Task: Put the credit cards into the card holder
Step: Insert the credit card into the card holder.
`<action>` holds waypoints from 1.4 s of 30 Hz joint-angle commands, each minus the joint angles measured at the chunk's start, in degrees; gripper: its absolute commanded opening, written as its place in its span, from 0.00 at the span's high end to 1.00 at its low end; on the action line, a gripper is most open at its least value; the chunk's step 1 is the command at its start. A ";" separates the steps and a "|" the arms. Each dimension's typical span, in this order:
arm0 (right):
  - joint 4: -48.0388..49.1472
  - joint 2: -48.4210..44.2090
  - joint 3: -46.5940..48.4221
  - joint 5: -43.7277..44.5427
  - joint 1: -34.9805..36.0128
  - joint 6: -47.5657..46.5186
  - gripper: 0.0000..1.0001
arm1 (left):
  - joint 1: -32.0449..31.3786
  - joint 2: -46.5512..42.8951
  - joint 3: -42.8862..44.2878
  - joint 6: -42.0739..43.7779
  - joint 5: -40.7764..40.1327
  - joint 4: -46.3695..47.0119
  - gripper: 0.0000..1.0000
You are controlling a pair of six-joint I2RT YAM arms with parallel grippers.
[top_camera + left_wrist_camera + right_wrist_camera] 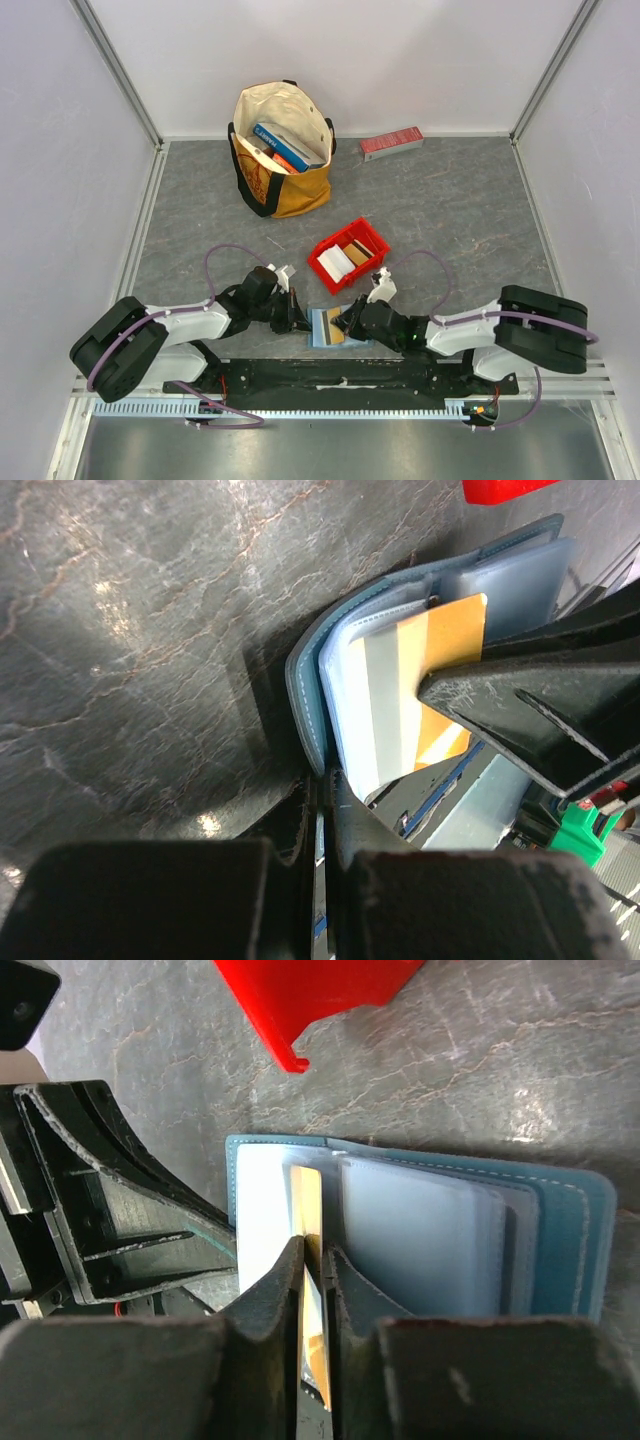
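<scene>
The teal card holder (322,328) lies open on the grey table between both grippers. My left gripper (302,318) is shut on the edge of its teal cover (305,695), with the tips closed on it (325,790). My right gripper (346,322) is shut on an orange credit card (308,1205), its tips (313,1255) clamping the card edge-on over the light blue sleeves (420,1245). In the left wrist view the orange card (450,630) lies partly among the sleeves. A white card (335,263) and a brown card (357,252) lie in the red bin (372,237).
The red bin stands just beyond the holder, and its corner shows in the right wrist view (310,1000). A tan tote bag (282,150) with books stands at the back. A long red box (391,143) lies by the back wall. Enclosure walls surround the table.
</scene>
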 commanded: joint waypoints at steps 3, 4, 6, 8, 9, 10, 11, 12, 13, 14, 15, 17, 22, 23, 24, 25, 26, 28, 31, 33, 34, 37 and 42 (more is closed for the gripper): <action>-28.95 -9.73 7.32 6.71 2.08 -5.33 0.63 | -0.18 0.06 -1.54 0.09 -3.04 -2.35 0.98; -31.86 -11.14 8.20 8.29 2.08 -5.42 0.56 | -0.18 -0.11 -1.54 0.18 -3.13 -2.53 0.98; -37.06 -13.25 9.60 10.50 2.16 -6.12 0.43 | -0.10 0.06 -1.45 0.44 -3.13 -2.79 0.98; -38.74 -14.40 9.96 10.77 2.16 -7.00 0.42 | -0.10 0.32 -1.19 0.62 -3.04 -2.88 0.98; -38.66 -14.49 10.05 10.42 2.16 -7.44 0.42 | -0.18 0.41 -1.10 0.71 -2.86 -2.88 0.98; -38.31 -14.23 10.22 9.81 2.25 -7.79 0.41 | -0.10 0.50 -1.01 0.79 -2.95 -2.79 0.98; -38.31 -13.88 10.49 9.28 2.25 -8.23 0.41 | -0.10 0.59 -0.92 0.97 -2.78 -2.88 0.98; -38.05 -13.18 10.93 9.02 2.34 -8.58 0.41 | -0.18 0.76 -0.84 0.97 -2.69 -2.88 0.98; -37.78 -12.56 11.28 8.58 2.43 -8.76 0.41 | -0.10 0.68 -0.75 0.97 -2.77 -2.88 0.98; -36.82 -11.77 11.45 7.70 2.51 -9.20 0.42 | -0.18 0.76 -0.75 0.97 -2.77 -2.88 0.98; -35.86 -10.90 11.63 7.09 2.51 -9.55 0.42 | -0.10 0.85 -0.66 0.97 -2.69 -2.88 0.98; -34.01 -9.23 12.24 5.51 2.60 -10.25 0.44 | -0.10 0.85 -0.48 0.97 -2.77 -2.88 0.98; -30.14 -5.18 14.53 2.60 2.95 -12.19 0.49 | -0.09 0.59 -0.48 0.97 -2.69 -2.88 0.98; -29.61 -4.57 14.88 1.90 3.04 -12.36 0.50 | -0.10 0.68 -0.57 0.97 -2.69 -2.88 0.98; -28.48 -3.95 15.15 1.02 3.04 -12.54 0.51 | -0.10 0.59 -0.57 0.97 -2.69 -2.88 0.98; -27.42 -3.51 15.24 0.23 3.04 -12.71 0.52 | -0.18 0.59 -0.57 0.97 -2.77 -2.88 0.98; -26.36 -3.07 15.41 -0.56 3.04 -12.80 0.53 | -0.18 0.50 -0.57 0.88 -2.69 -2.88 0.98; -24.43 -2.72 15.67 -1.53 3.13 -13.33 0.53 | -0.10 0.41 -0.66 0.88 -2.77 -2.88 0.98; -21.97 -3.06 15.68 -1.97 3.22 -14.29 0.56 | -0.01 0.15 -0.66 0.80 -2.77 -2.88 0.98; -21.43 -3.68 15.85 -1.80 3.22 -14.39 0.57 | -0.18 -0.11 -0.75 0.80 -2.77 -2.88 0.98; -21.35 -3.85 15.85 -1.62 3.22 -14.56 0.58 | -0.10 -0.11 -0.75 0.80 -2.77 -2.97 0.98; -23.52 -4.64 16.11 -0.84 3.22 -14.30 0.60 | -0.10 -0.20 -0.75 0.80 -2.77 -3.06 0.98; -32.06 -6.40 17.08 4.09 3.13 -12.63 0.50 | -0.10 -0.90 -1.19 0.71 -2.95 -2.97 0.98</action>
